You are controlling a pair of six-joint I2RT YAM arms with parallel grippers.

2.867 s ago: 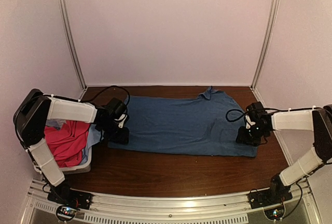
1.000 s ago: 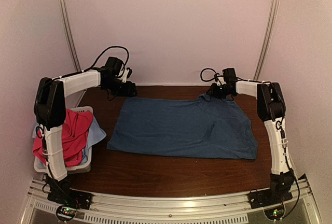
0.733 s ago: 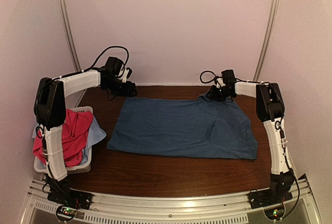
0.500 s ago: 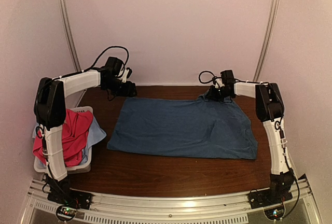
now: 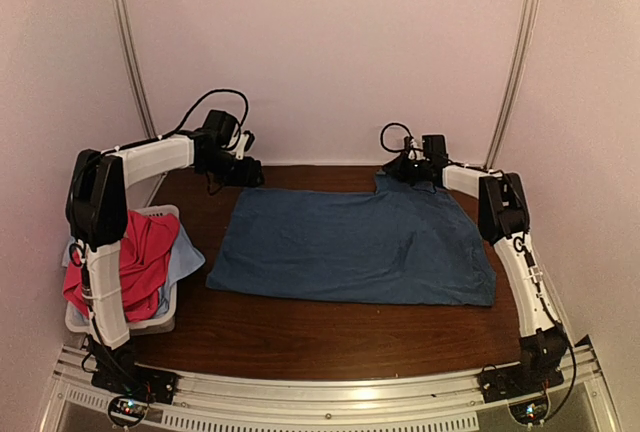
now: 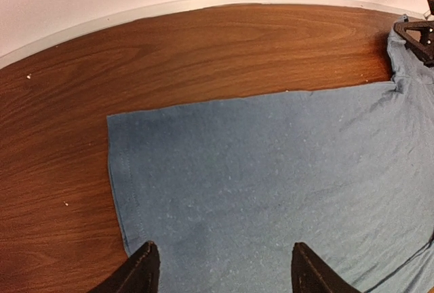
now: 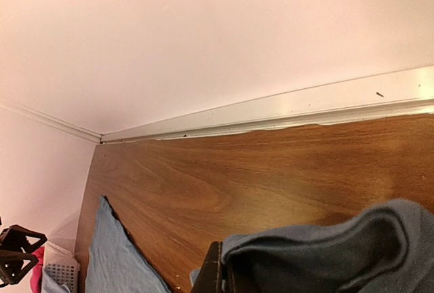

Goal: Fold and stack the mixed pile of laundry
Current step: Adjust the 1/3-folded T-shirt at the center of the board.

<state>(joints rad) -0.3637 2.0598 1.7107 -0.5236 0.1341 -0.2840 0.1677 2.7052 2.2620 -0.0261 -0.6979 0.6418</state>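
The dark blue T-shirt (image 5: 350,247) lies spread flat across the table. My left gripper (image 5: 245,174) hovers open over its far left corner, and in the left wrist view its fingertips (image 6: 146,269) stand wide apart above the blue cloth (image 6: 271,171), holding nothing. My right gripper (image 5: 408,170) is at the far right corner, shut on a bunched fold of the T-shirt (image 7: 339,252) pinched at the fingers (image 7: 220,272). The magenta-pink shirt (image 5: 135,262) and the pale light-blue cloth (image 5: 182,257) sit heaped at the near left.
A white slotted basket (image 5: 150,324) at the near left holds the pink and light-blue cloths, under the left arm's upper link. The back wall and its white ledge (image 7: 271,113) run close behind both grippers. Bare wood (image 5: 350,337) lies in front of the T-shirt.
My right gripper has closed on the T-shirt's far right corner and drawn it slightly left toward the back wall. The left arm has stayed still and open.
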